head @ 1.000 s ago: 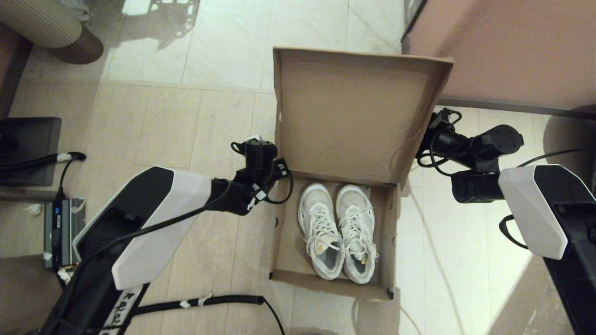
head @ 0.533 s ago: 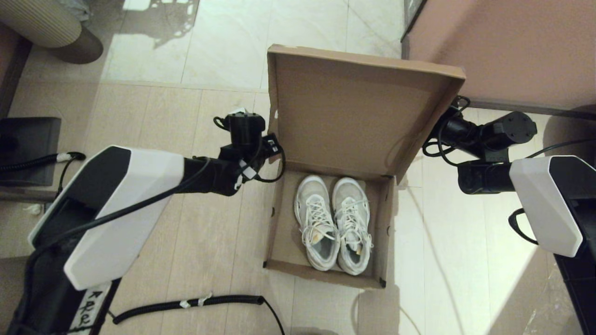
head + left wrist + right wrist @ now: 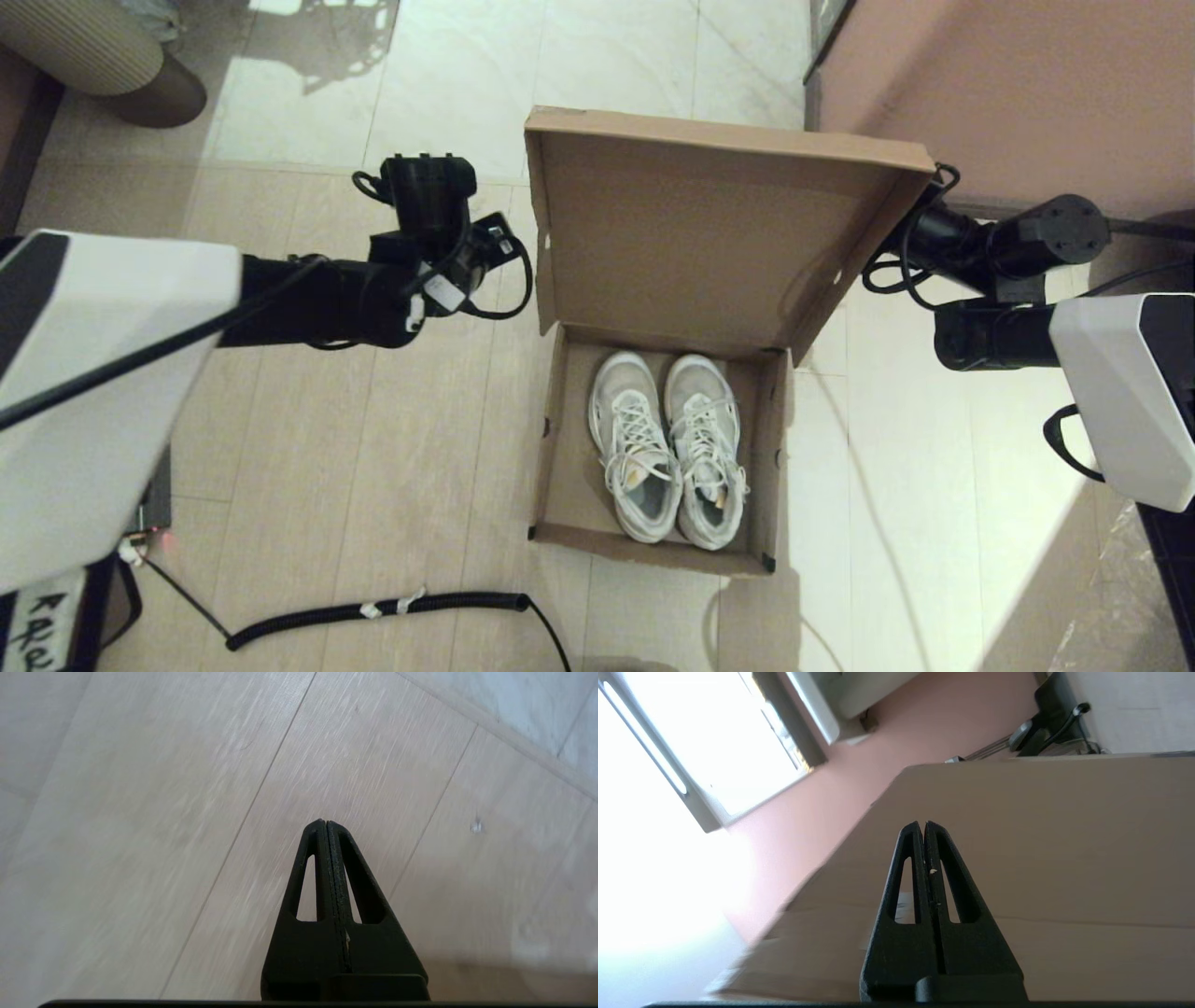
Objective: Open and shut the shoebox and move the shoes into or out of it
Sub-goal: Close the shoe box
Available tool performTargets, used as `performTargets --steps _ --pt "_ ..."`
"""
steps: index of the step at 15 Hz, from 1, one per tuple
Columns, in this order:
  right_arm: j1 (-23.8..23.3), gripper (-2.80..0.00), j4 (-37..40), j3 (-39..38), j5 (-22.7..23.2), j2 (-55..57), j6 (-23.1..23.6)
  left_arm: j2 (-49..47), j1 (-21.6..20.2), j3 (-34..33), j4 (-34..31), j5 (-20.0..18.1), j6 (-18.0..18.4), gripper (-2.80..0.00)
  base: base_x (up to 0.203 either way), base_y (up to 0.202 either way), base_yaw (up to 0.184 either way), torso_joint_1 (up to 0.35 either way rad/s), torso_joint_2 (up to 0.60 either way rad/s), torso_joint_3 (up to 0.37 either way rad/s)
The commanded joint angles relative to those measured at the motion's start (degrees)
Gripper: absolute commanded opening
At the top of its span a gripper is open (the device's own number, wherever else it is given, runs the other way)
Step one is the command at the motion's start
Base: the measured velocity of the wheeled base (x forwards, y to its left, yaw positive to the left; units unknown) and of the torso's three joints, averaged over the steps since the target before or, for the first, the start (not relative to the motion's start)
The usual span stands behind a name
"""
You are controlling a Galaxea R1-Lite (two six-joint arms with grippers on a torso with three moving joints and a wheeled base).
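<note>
Centre frame, the shoebox (image 3: 653, 448) stands open with 2 shoes (image 3: 667, 457) inside; closing remains. The left gripper (image 3: 325, 823) and right gripper (image 3: 923, 823) are both pressed together, empty.

Shoebox (image 3: 695, 243) is showing matt brown cardboard. Shoes (image 3: 667, 457) are presenting white mesh cloth, woven laces. Floor (image 3: 140, 812) is reading as pale woodgrain planks; gripper fingers (image 3: 343, 877) matt black plastic.

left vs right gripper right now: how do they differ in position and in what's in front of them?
The left gripper hangs over bare floor on the shoebox's left side, clear of it; the right gripper sits behind the raised lid on the right side. The left wrist view shows only floor; the right wrist view shows the lid's outer face close ahead. Both are shut and hold nothing.
</note>
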State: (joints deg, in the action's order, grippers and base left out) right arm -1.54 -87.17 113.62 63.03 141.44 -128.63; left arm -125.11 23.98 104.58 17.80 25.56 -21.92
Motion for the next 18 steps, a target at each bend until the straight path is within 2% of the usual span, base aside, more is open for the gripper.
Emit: performTargets --steps 1,3,4,6,7,9,10,11,13,18 --pt "0.06 -2.8 -0.49 -0.06 0.83 -2.16 -1.04 9.15 -0.59 -6.13 -2.0 -0.2 -0.24 -2.8 0.0 0.0 0.0 0.0 0.0 0.0" --pt "0.04 -2.8 -0.49 -0.24 2.9 -3.6 -2.71 13.69 -5.87 -10.55 -3.34 -1.17 -0.19 -2.8 0.0 0.0 0.0 0.0 0.0 0.0" --pt "0.04 -2.8 -0.49 -0.89 4.01 -4.93 -3.26 13.69 -8.58 -9.45 -3.39 -2.03 -0.17 -2.8 0.0 0.0 0.0 0.0 0.0 0.0" --pt "-0.26 -2.8 -0.49 -2.39 9.7 -6.93 -4.94 10.01 -10.17 -0.46 -3.4 -5.02 -0.22 -2.8 0.0 0.0 0.0 0.0 0.0 0.0" --pt "-0.5 -2.8 -0.49 -3.32 11.12 -7.93 -5.64 6.09 -10.53 4.11 -3.2 -7.09 -0.1 -2.8 0.0 0.0 0.0 0.0 0.0 0.0" --pt "-0.5 -2.8 -0.49 -5.14 15.15 -9.72 -6.91 -0.2 -11.04 7.07 1.24 -14.43 0.76 -2.8 0.0 0.0 0.0 0.0 0.0 0.0" --pt "-0.54 -2.8 -0.49 -6.13 17.31 -10.38 -7.34 -2.01 -11.15 7.07 5.22 -15.33 1.02 -2.8 0.0 0.0 0.0 0.0 0.0 0.0" --pt "-0.56 -2.8 -0.49 -8.11 19.64 -11.53 -7.8 -2.48 -11.22 6.58 7.8 -14.69 1.16 -2.8 0.0 0.0 0.0 0.0 0.0 0.0" --pt "-0.57 -2.8 -0.49 -11.07 24.35 -13.85 -8.18 -2.51 -11.34 6.51 8.13 -13.95 0.97 -2.8 0.0 0.0 0.0 0.0 0.0 0.0" --pt "-0.46 -2.8 -0.49 -21.87 24.63 -19.0 -8.56 -3.21 -11.32 6.51 8.48 -16.84 0.91 -2.8 0.0 0.0 0.0 0.0 0.0 0.0"
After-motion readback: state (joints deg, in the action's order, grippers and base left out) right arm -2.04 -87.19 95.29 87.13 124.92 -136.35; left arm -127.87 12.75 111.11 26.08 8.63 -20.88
